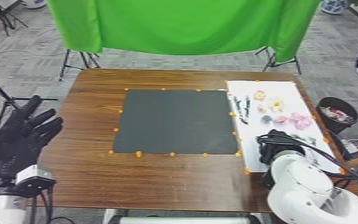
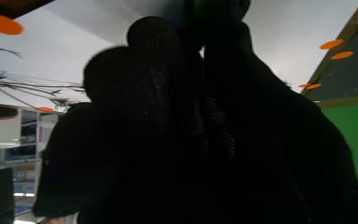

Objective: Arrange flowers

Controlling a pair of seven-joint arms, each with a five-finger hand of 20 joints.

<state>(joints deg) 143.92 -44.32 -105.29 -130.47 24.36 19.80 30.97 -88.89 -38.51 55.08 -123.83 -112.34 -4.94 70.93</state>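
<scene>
Brown wood makes up the counter in the head view, with a dark mat lying in the middle and a white sheet along its right side. Orange dots run round their edges. The flowers lie on the sheet: a small peach one, a pale yellow one, pink blooms and a grey-blue one, with dark green stems beside them. The right hand is over the sheet, near the pink blooms; how far open it is, or whether it has hold of anything, I cannot tell. At the counter's left edge, the left hand has its fingers straight, spread and empty. A green cloth hangs beyond the counter.

In the right wrist view, the right hand is in front of the white sheet, where thin leafy stems lie near orange dots.
</scene>
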